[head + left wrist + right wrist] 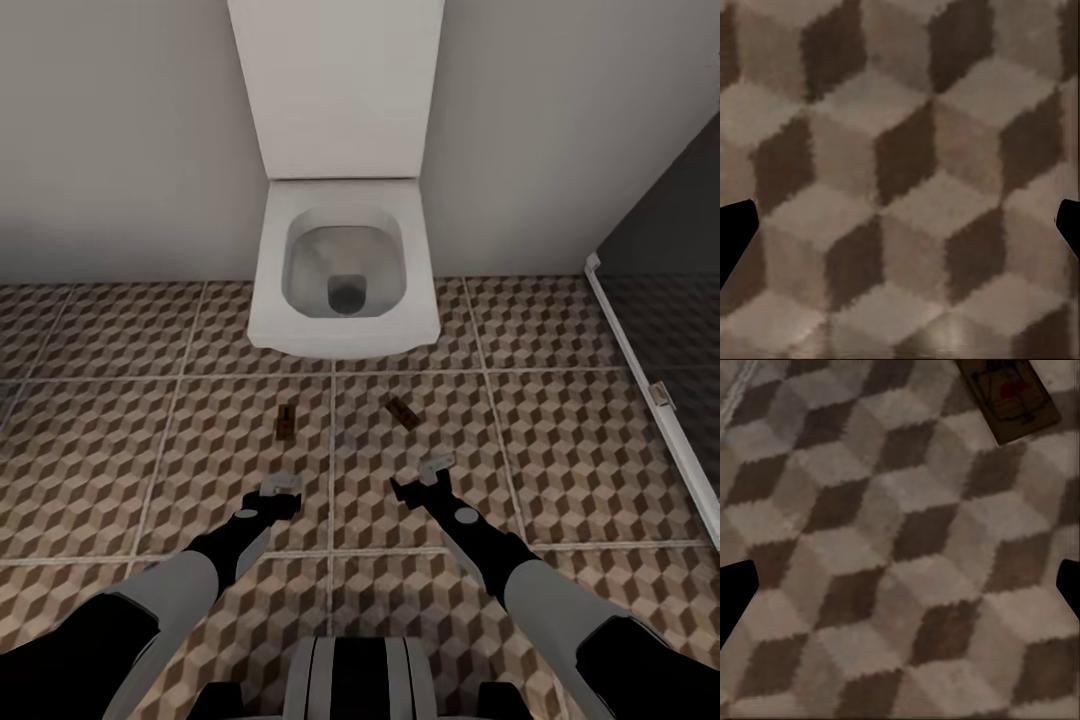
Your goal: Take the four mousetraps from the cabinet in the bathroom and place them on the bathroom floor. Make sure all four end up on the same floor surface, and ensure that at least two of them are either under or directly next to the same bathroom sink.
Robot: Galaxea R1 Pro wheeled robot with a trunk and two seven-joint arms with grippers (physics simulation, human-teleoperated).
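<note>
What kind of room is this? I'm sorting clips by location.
Most likely a bathroom: a white toilet stands against the wall, the floor has cube-patterned tiles, and a dark glass panel, perhaps a shower screen, stands at the right. Two mousetraps lie before the toilet.

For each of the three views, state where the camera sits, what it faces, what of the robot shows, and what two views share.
Head view: high on the robot, facing down at the cube-patterned tiled floor, white toilet, two small dark-brown wooden mousetraps; both arms, left claw, right claw.
Left wrist view: looks onto tiles; dark fingertips at the edges.
Right wrist view: tiles, black fingertips.
Shared: the right mousetrap appears in head and right wrist views.
</note>
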